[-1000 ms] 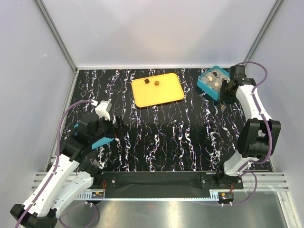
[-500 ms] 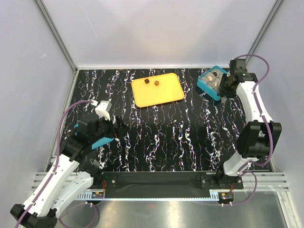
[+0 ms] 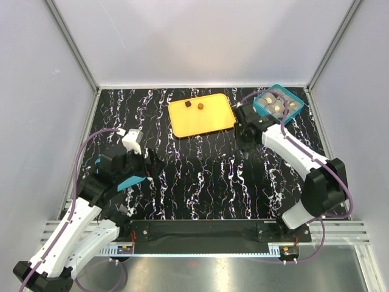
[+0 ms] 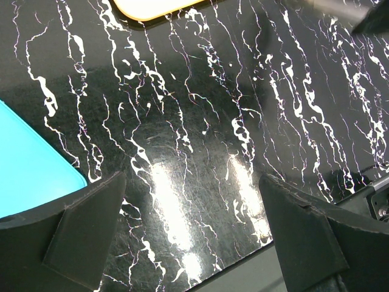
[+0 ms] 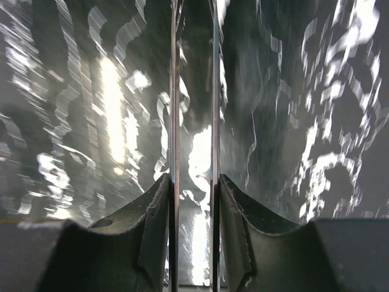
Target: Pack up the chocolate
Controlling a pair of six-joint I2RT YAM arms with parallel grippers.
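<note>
Two dark brown chocolates (image 3: 188, 104) (image 3: 200, 107) lie on the orange tray (image 3: 213, 121) at the back middle. Several more chocolates, brown and cream, sit in the teal box (image 3: 265, 110) at the back right. My right gripper (image 3: 245, 128) (image 5: 194, 182) hangs over the table between tray and box. It is shut on a pair of thin metal tweezers (image 5: 175, 91), whose blades stand slightly apart with nothing seen between them. My left gripper (image 3: 152, 161) (image 4: 194, 225) is wide open and empty over bare table at the near left.
A flat teal piece (image 4: 30, 164) lies on the table by the left gripper, mostly under the left arm (image 3: 130, 181). The tray's near edge shows in the left wrist view (image 4: 152, 6). Grey walls close in the black marbled table (image 3: 206, 176).
My right arm has swung left from beside the teal box to the gap between box and tray. The left arm has not moved.
</note>
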